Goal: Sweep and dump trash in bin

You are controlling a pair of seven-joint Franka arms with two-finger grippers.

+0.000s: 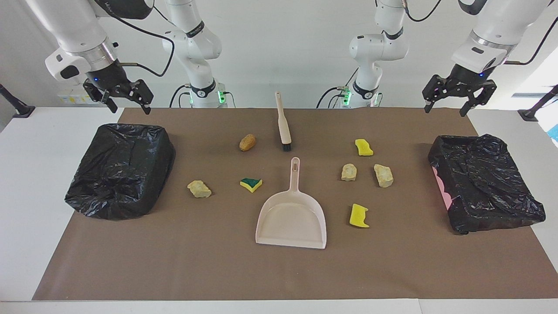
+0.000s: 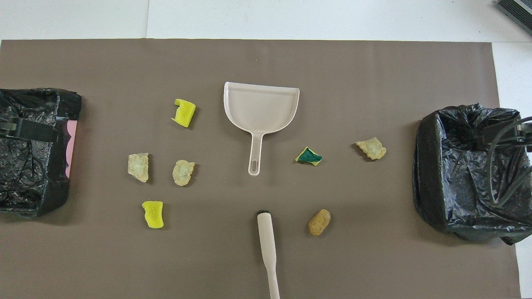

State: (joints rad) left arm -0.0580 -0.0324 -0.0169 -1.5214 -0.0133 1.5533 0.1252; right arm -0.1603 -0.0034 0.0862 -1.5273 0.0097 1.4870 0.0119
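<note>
Between the bins, brush (image 1: 283, 124) handle toward the robots, dustpan (image 1: 292, 212) likewise

Both arms are just parked up high, one at each end of the worktop, nothing held. In the facing view the right arm comes down from about 11 o'clock, wrist angled down toward the middle, and the right hand (image 1: 127, 101) hangs in the air with its fingers spread wide apart and pointing down. The left arm mirrors it from about 1 o'clock, forearm sloping down, and the left hand (image 1: 444, 104) also sits raised with its two fingers (image 1: 428, 104) clearly apart. Neither hand touches anything. From overhead you only catch dark blurry bits of each at 9 and 3 o'clock, too fuzzy to read.
</note>
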